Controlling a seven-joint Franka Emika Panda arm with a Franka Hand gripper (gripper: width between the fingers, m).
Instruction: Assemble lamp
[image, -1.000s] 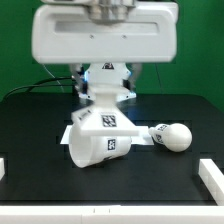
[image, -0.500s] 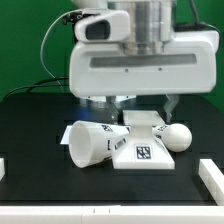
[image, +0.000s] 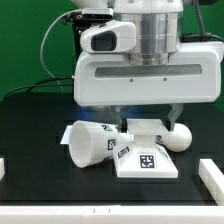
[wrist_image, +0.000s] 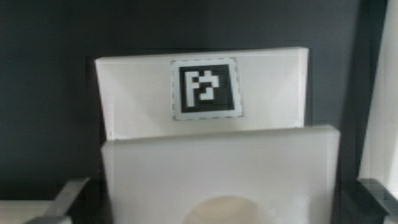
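- Lamp base (image: 146, 158): square stepped white part, held in the gripper above the black table (image: 30, 120) near the middle of the exterior view. Its black-and-white tag (image: 148, 160) faces up.
- Wrist view: the base (wrist_image: 205, 165) fills most of the picture. The upper step carries the tag (wrist_image: 203, 90), and the wider slab sits nearest the camera.
- Gripper (image: 147, 124): down around the base's far end, jaws closed on it. One finger (image: 172, 118) comes down on the exterior view's right of the base, the other on its left, so the base sits between them.
- Grip: the pads press on the base from both sides.
- Shade (image: 88, 145): tapered cup on its side, just beside the base on the exterior view's left, wide mouth turned to that side. It looks close enough to touch the base; contact not certain.
- Bulb (image: 179, 137): lying on the table, ball head showing just past the base on the exterior view's right, neck mostly hidden behind the base.
- White blocks (image: 212, 175) sit at the table's near edges, well apart from the parts.
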